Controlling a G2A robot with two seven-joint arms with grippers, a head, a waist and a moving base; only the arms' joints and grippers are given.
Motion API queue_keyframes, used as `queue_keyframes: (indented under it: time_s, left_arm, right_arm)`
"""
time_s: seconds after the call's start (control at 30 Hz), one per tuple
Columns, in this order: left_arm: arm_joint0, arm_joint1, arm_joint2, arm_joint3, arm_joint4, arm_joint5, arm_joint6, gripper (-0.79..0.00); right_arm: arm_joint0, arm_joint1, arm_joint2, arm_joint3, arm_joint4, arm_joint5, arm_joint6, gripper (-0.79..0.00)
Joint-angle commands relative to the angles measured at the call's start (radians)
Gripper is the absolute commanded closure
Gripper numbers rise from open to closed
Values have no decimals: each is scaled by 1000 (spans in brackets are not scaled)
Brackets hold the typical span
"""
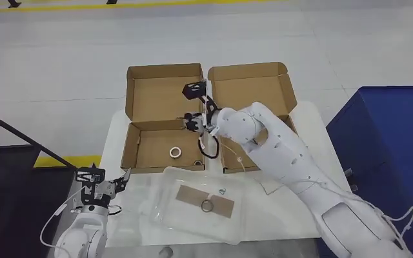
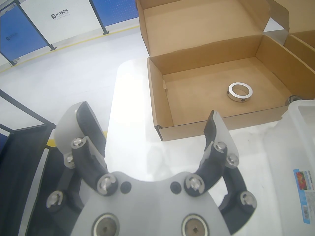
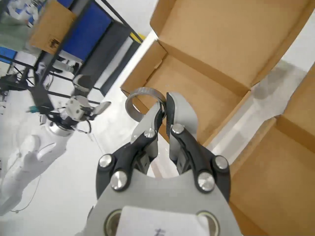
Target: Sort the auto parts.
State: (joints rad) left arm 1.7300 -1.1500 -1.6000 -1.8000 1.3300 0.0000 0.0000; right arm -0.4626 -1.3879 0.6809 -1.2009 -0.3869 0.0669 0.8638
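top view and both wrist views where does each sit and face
Top view: above the arms, looking down at the table; both arms show.
Left wrist view: on that wrist, facing the left box; open left gripper shows.
Right wrist view: on that wrist, facing the same box; right gripper pinches a ring.
Shared: top and left wrist views both show the collar in the box.

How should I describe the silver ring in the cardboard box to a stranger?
On the white table, an open brown cardboard box faces the left gripper. A silver metal ring lies flat on its floor; unlike the thin grey ring in the right gripper, it is thick with side holes.
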Motion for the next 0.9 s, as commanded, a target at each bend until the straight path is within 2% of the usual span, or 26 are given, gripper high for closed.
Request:
queue_keyframes:
  time_s: [0.0,0.13,0.87]
  left_arm:
    - [0,0,0,0,0,0,0,-785]
    - [0,0,0,0,0,0,0,-785]
    - [0,0,0,0,0,0,0,-785]
  right_arm:
    - [37,-33,-50,106,63,-19,7,0]
    - [93,-93,-141,234,65,-21,14,0]
    - [93,-93,-141,234,65,-21,14,0]
